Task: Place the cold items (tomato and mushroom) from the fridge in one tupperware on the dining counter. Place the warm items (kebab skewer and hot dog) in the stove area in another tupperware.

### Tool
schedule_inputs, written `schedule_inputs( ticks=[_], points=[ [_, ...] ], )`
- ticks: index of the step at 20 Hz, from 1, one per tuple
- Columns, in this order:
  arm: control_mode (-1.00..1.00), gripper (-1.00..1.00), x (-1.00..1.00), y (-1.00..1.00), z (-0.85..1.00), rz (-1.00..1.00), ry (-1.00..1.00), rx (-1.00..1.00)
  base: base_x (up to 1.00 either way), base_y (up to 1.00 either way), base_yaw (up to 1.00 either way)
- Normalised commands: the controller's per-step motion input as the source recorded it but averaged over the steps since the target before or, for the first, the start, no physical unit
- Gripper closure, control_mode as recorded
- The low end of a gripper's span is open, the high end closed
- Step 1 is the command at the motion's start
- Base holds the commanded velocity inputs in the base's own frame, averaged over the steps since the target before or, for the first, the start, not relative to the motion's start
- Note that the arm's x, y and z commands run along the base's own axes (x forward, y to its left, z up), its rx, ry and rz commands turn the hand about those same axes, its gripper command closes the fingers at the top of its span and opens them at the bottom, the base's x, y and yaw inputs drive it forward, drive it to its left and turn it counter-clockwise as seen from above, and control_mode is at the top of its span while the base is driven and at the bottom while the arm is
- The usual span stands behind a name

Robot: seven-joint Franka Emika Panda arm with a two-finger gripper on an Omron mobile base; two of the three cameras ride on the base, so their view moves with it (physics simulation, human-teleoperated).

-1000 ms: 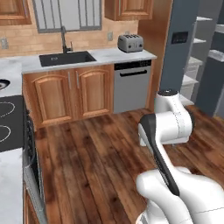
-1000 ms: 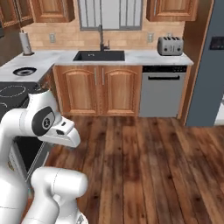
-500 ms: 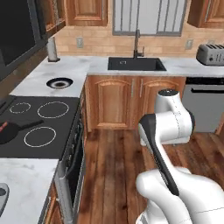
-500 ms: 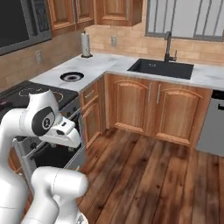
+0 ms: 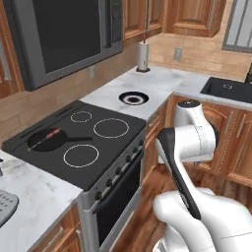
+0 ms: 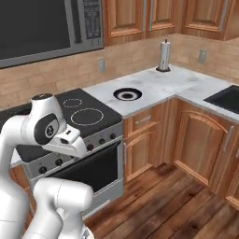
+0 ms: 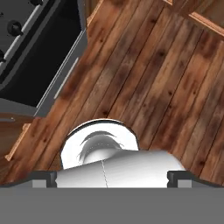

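While the base faces the stove point(image 5: 81, 147), the step in hand looks like approaching the warm items, with nothing picked up yet. One stove with three ringed burners sits in the marble tabletop point(image 5: 162, 86). One dark pan point(image 5: 47, 140) rests on the back-left burner, holding one kebab point(image 5: 49, 134). One grey coffee machine point(image 5: 6, 204) corner shows at the near-left edge. The hot dog cannot be made out. The fingers point(image 7: 111, 178) are spread wide and empty, pointing at the wooden floor point(image 7: 153, 70). Next, the arm must likely swing up over the pan.
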Motion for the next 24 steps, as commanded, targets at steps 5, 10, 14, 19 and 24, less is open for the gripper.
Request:
schedule_inputs(
  ticks=[5, 10, 14, 19, 24],
  points=[
    [1.00, -1.00, 0.00, 0.00, 0.00, 0.00, 0.00, 0.00, 0.13, -0.72, 0.70],
    [1.00, -1.00, 0.00, 0.00, 0.00, 0.00, 0.00, 0.00, 0.01, -0.44, 0.71],
    [1.00, -1.00, 0.00, 0.00, 0.00, 0.00, 0.00, 0.00, 0.50, -0.17, 0.80],
    [1.00, -1.00, 0.00, 0.00, 0.00, 0.00, 0.00, 0.00, 0.18, 0.03, 0.58],
    [1.00, -1.00, 0.00, 0.00, 0.00, 0.00, 0.00, 0.00, 0.23, -0.01, 0.11]
  ],
)
